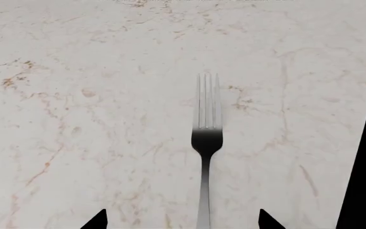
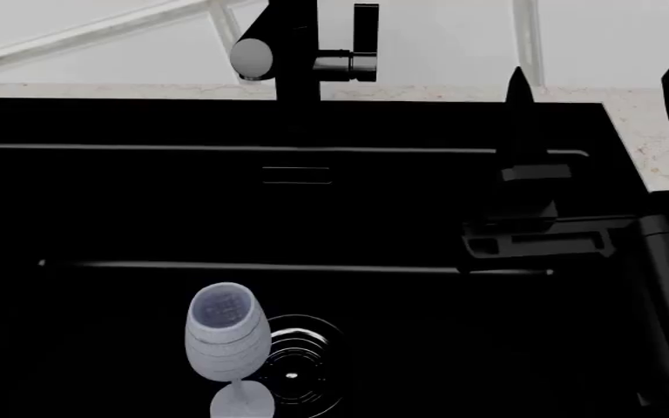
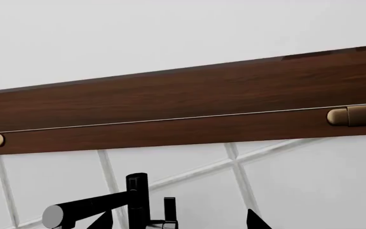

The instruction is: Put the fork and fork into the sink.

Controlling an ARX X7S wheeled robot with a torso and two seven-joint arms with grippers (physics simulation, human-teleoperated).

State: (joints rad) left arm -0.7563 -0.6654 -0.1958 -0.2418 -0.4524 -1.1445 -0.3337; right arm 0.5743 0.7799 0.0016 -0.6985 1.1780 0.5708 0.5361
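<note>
Through the left wrist camera we see a fork (image 1: 207, 157) lying flat on the pale marble counter (image 1: 94, 95), tines pointing away from the camera and handle running back between the two dark fingertips of the left gripper (image 1: 181, 220). Those tips stand well apart on either side of the handle and touch nothing, so the left gripper is spread and empty. A black strip at one side of this view is probably the counter's edge, but we cannot tell what lies beyond it.

From the head camera the sink (image 2: 32, 122) fills almost the whole picture: a matt black basin with its ringed drain (image 2: 297, 359) near the front edge and the black tap (image 2: 306, 52) at the back rim. A frosted, whitish wine glass (image 2: 227, 344) stands inside, just beside the drain. We see no fork in the basin.

The right gripper (image 2: 599, 85) is held high over the sink's right back corner, its fingers parted with nothing between them; its wrist camera looks at the tiled wall, a dark wooden cabinet (image 3: 183, 105) and the tap.

We judge the first pickup to be in hand. The next move calls for lowering the left gripper straight down, closing on the thin handle, then carrying it over to the basin, clear of the glass.
</note>
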